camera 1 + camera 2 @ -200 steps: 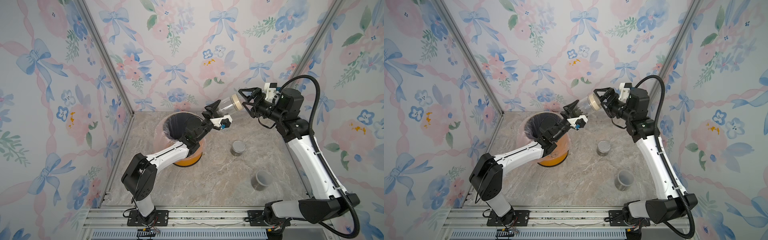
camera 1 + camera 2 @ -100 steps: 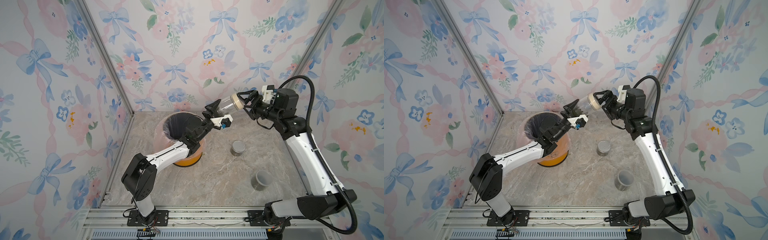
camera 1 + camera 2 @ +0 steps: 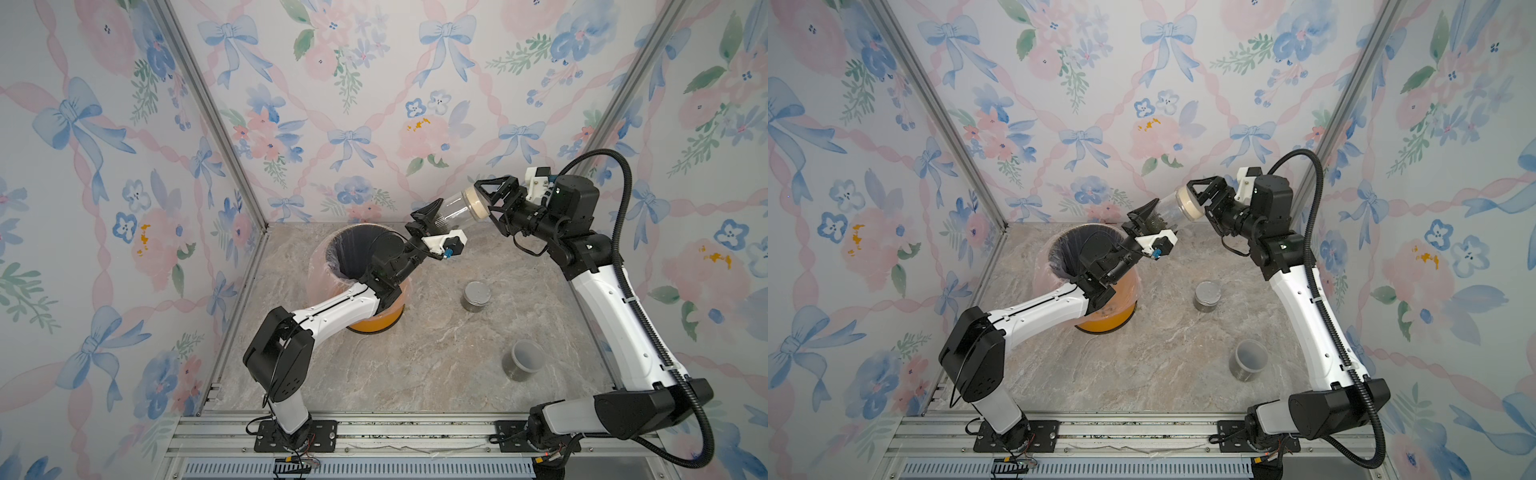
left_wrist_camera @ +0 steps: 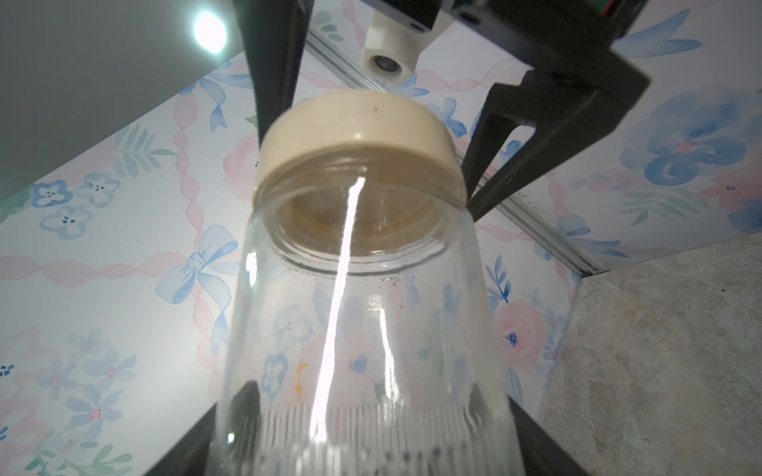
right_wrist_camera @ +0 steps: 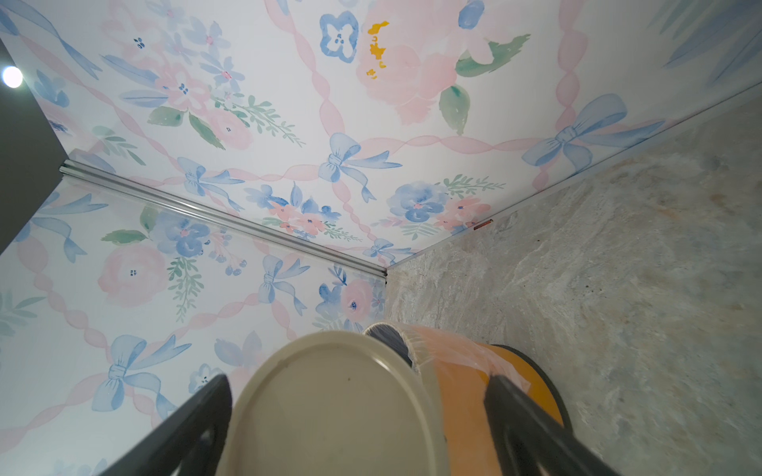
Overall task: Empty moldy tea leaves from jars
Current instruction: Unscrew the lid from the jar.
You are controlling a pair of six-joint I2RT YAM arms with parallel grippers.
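Your left gripper clamps the jar by its base; its long axis aims the lid at your right gripper, jaws spread astride it.

Can't see the base of the clear jar, cropped by the left wrist frame. Getting only part of the orange bin behind the beige lid. No telling contact between right gripper and lid. Too small to read contents of the silver-lidded jar or grey-lidded jar.
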